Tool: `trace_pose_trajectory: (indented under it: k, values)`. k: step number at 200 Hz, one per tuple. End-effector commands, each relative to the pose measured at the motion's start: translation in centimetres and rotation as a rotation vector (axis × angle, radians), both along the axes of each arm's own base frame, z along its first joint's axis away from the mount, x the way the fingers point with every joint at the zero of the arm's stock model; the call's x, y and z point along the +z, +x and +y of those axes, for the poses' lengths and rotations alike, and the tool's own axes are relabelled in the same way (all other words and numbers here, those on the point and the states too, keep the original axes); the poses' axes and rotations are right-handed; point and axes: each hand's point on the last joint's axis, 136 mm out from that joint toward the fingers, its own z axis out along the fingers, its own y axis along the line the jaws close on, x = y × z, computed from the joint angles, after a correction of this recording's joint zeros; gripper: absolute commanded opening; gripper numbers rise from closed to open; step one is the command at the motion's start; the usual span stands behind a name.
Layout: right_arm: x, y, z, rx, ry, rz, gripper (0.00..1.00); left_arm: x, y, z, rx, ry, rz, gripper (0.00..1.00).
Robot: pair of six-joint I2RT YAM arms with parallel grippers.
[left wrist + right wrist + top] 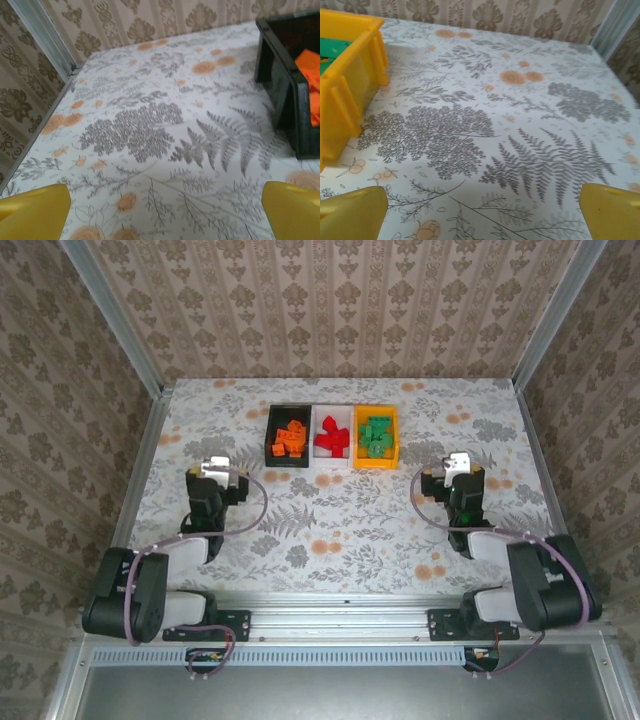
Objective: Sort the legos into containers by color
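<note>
Three bins stand side by side in a row at the far middle of the table [330, 525]; the black bin [288, 411] holds the orange legos [290, 441], the white bin [332, 467] the red legos [332, 439], the orange-yellow bin [377, 464] the green legos [377, 437]; the left gripper [216, 468] is near the black bin, jaws wide apart and empty; the right gripper [459, 462] is near the orange-yellow bin, likewise spread and empty.

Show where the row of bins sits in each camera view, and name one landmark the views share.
Top external: far centre of the floral table cover; black bin, white bin, orange-yellow bin, left to right.
Left wrist: the black bin at the right edge, orange legos inside.
Right wrist: the orange-yellow bin at the left edge, green legos inside.
Shared landmark: the floral table cover.
</note>
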Motion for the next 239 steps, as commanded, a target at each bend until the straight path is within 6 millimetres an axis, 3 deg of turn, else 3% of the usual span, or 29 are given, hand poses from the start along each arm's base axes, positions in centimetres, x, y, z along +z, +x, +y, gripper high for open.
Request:
trace_pose_trajectory:
  k: [1,42,64,92,118,148,165,182,188,189,200,208,224,239]
  values:
    - [1.2,1.7,1.7,0.090,0.070,-0.109,1.00,4.9,2.0,1.4,0.027,-0.062,-0.208,1.00]
    - [0.2,2.4,1.0,0.073,0.102,-0.077,1.00,3.5,4.2,1.5,0.013,-0.121,-0.148,1.00]
    - [0.2,2.3,0.7,0.059,0.105,-0.081,1.00,4.0,3.2,-0.2,-0.061,-0.110,-0.170,1.00]
    - [0.1,2.6,0.7,0.059,0.104,-0.069,1.00,3.4,4.0,0.3,-0.064,-0.143,-0.122,1.00]
    - [0.1,2.6,0.8,0.059,0.104,-0.064,1.00,0.6,5.0,0.9,-0.072,-0.165,-0.135,1.00]
    - [0.0,2.7,0.6,0.046,0.104,-0.056,1.00,0.6,5.8,1.7,-0.040,-0.181,-0.147,1.00]
    - [0.0,2.7,0.6,0.045,0.103,-0.056,1.00,1.6,4.5,1.5,-0.063,-0.181,-0.160,1.00]
    - [0.0,2.8,0.6,0.045,0.104,-0.053,1.00,4.7,2.8,0.3,-0.083,-0.152,-0.207,1.00]
    - [-0.1,2.8,0.6,0.043,0.103,-0.052,1.00,5.0,2.7,-0.1,-0.103,-0.157,-0.146,1.00]
    - [0.0,2.8,0.6,0.043,0.103,-0.052,1.00,4.3,2.6,-0.1,-0.100,-0.152,-0.107,1.00]
    - [-0.1,2.8,0.6,0.043,0.102,-0.051,1.00,5.2,2.0,-1.7,-0.191,-0.101,-0.013,1.00]
    - [-0.1,2.8,0.6,0.043,0.101,-0.051,1.00,5.4,1.5,-1.7,-0.184,-0.058,0.012,1.00]
    - [-0.1,2.8,0.6,0.042,0.102,-0.050,1.00,4.3,1.4,0.4,-0.092,-0.063,-0.021,1.00]
    - [0.0,2.8,0.6,0.042,0.102,-0.052,1.00,1.3,2.0,1.6,-0.070,-0.067,0.033,1.00]
